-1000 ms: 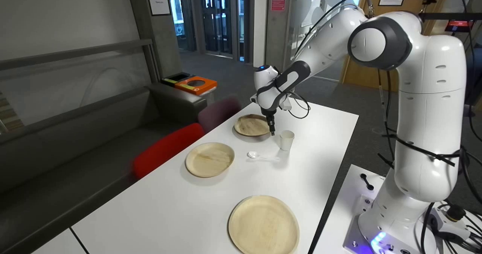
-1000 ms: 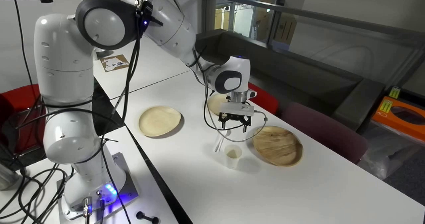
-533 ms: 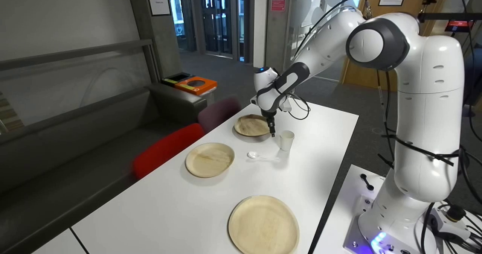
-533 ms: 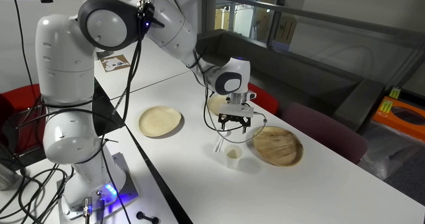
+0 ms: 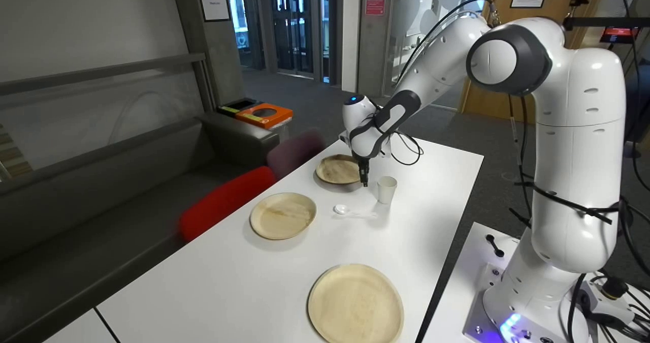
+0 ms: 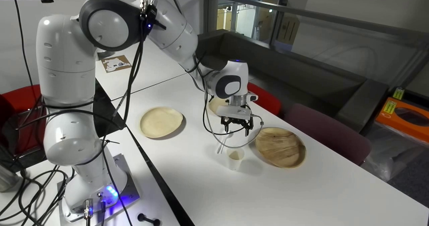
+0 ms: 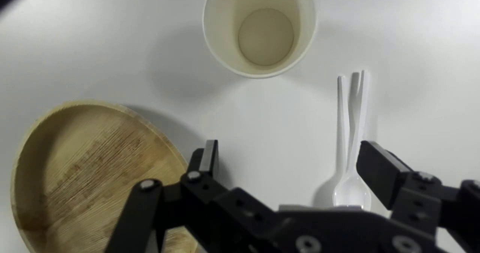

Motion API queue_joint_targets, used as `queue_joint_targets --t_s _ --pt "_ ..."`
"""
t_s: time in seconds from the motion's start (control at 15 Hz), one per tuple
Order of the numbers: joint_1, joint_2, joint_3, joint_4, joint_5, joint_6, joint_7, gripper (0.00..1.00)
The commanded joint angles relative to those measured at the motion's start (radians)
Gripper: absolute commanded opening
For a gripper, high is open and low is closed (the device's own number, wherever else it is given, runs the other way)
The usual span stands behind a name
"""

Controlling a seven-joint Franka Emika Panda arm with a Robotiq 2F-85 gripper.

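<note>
1. Cup point(image 7: 260, 32): upright on desk point(image 6: 301, 192).
2. Two utensils point(image 7: 354, 151): on desk, right of and below cup in wrist view.
3. Plate A point(image 7: 101, 178): on desk, left of utensils, same view.
4. Pincer point(image 6: 236, 132): above desk, behind cup in an exterior view.
5. Plate B point(image 5: 283, 216): on desk, left of utensils in an exterior view.
6. Plate C point(image 5: 355, 305): on desk, before utensils, same view.

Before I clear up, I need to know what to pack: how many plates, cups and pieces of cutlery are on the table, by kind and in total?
Plates: 3
Cup: 1
Cutlery: 2
Total: 6
</note>
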Motion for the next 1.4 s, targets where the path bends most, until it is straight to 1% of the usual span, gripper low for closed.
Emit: queue_joint_targets --t_s 0.0,0.27,0.47,1.0,1.33 --pt "0.002 -0.039 0.004 -0.072 -0.069 0.057 0.091 1.0" --pt "0.008 -0.025 0.021 -0.093 -0.102 0.057 0.085 1.0" --pt "0.016 -0.007 0.032 -0.088 -0.118 0.05 0.092 1.0" --pt "0.022 0.086 0.065 -0.019 -0.096 0.036 0.07 1.0" --pt "0.013 0.137 0.079 0.021 -0.086 0.07 0.06 1.0"
